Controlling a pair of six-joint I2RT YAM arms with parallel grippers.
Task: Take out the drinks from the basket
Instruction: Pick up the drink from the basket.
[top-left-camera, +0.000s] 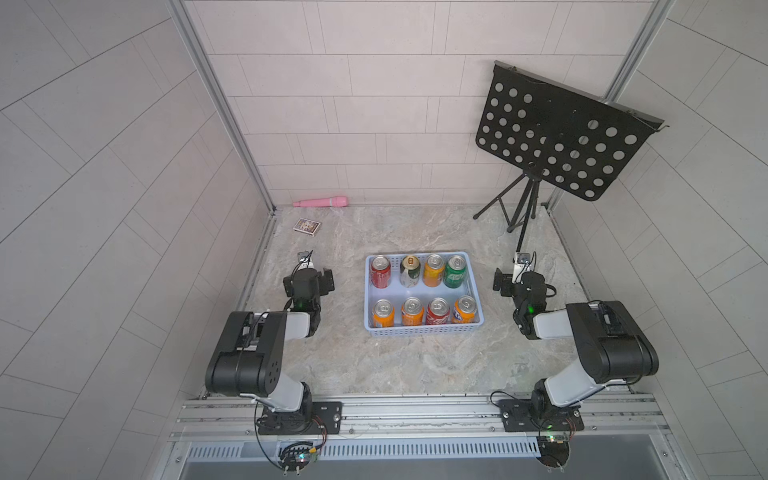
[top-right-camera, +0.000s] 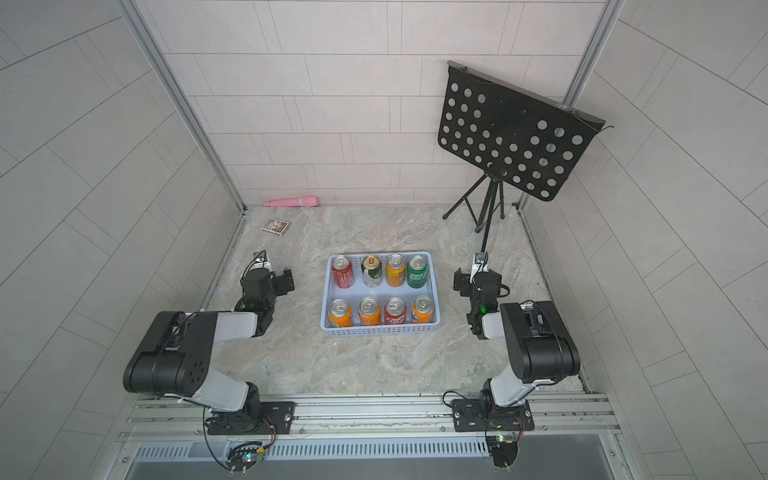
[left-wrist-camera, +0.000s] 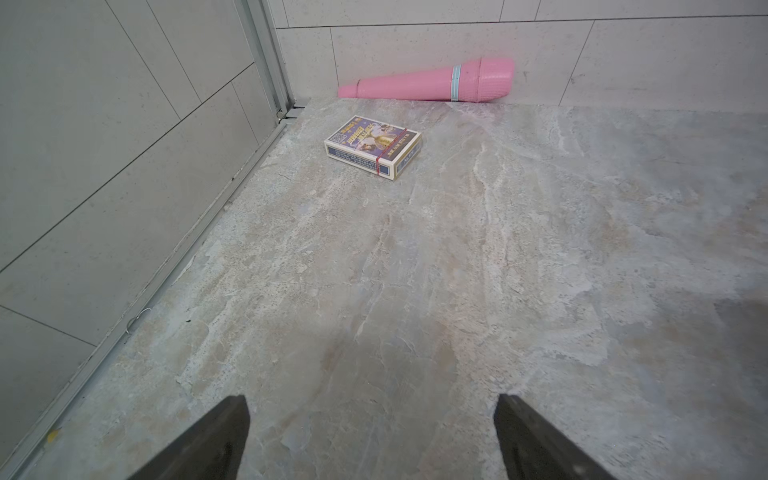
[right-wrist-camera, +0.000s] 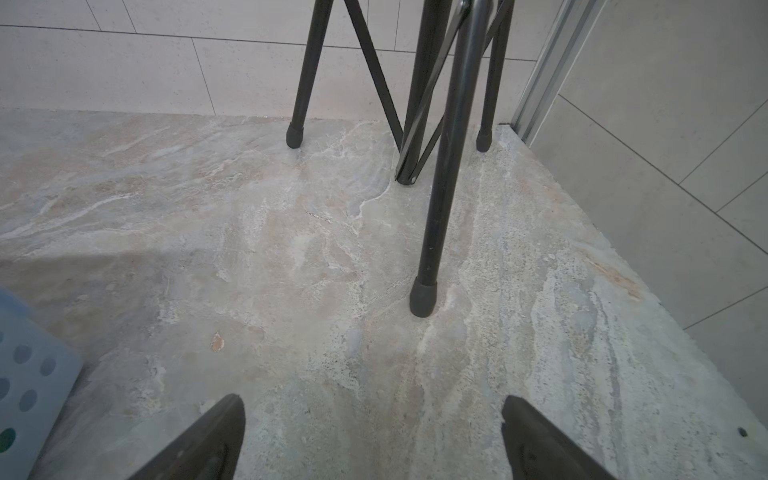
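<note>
8 cans (top-left-camera: 433, 270) stand in the basket (top-left-camera: 424, 330) on the table (top-left-camera: 415, 365), 2 rows of 4. A music stand (top-left-camera: 557, 133) is behind right; a box (top-left-camera: 307, 226) and, seemingly, a toy microphone (top-left-camera: 320, 202) behind left.

Top views: you look steeply down from above the arm bases; both share the whole marbled stone desk (top-left-camera: 415, 365). Left wrist: low, near, facing the pink plastic microphone (left-wrist-camera: 415, 85). Right wrist: low, near, facing the black metal tripod stand (right-wrist-camera: 444, 187).

Our left tool (left-wrist-camera: 372, 400) and right tool (right-wrist-camera: 374, 398) hang low, jaws wide apart, gripping nothing, aimed forward.
</note>
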